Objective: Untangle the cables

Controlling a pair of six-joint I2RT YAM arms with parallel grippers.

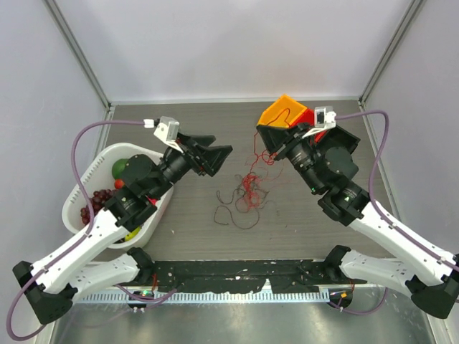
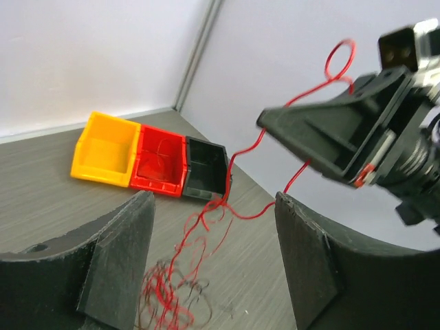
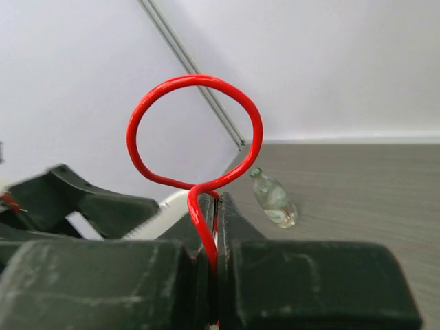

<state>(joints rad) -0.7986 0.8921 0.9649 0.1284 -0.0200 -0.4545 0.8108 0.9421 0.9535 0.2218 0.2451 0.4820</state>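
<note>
The cables (image 1: pixel 244 196) lie as a loose tangle of thin red and dark brown wires on the table between the two arms. One red cable (image 2: pixel 242 150) rises out of the tangle (image 2: pixel 163 296) to my right gripper (image 1: pixel 264 136). That gripper (image 3: pixel 218 223) is shut on the red cable, and a round loop (image 3: pixel 196 130) of it stands above the jaws. My left gripper (image 2: pixel 213 254) is open, raised above the table to the left of the tangle, with the table and wires showing in its gap. In the top view it (image 1: pixel 222 145) points toward the right gripper.
A white basket (image 1: pixel 80 188) with grapes (image 1: pixel 100 199) and other fruit stands at the left. Yellow (image 2: pixel 106 148), red (image 2: pixel 161 165) and black (image 2: pixel 206 168) bins sit in a row at the back right. A small clear bottle (image 3: pixel 273 199) lies on the table.
</note>
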